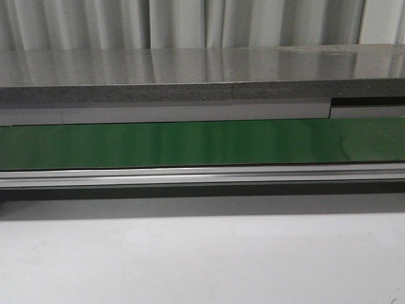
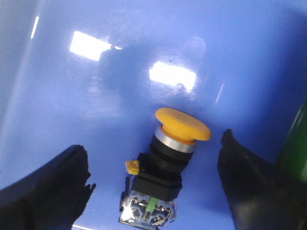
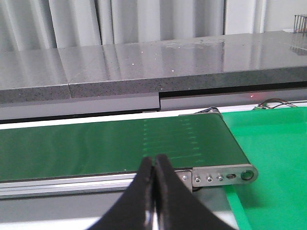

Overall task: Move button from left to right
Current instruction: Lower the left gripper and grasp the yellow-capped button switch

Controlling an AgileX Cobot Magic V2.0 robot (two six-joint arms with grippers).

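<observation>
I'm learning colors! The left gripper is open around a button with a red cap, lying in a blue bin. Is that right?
Almost. The cap is yellow-orange, not red. The left wrist view shows the button lying on the blue bin floor, with the left gripper open and a finger on each side of it, not touching.

We record even, moderate overhead lighting in all views. The glossy blue plastic surface [image 2: 72, 96] carries two bright rectangular glare patches and a soft shadow above the yellow-capped push-button [image 2: 165, 158]. The dark left gripper fingers [image 2: 43, 191] appear blurred, out of focus. The polished grey stone counter [image 1: 202, 66] reflects pale curtains; the green conveyor belt [image 1: 190, 142] shows faint sheen.
</observation>
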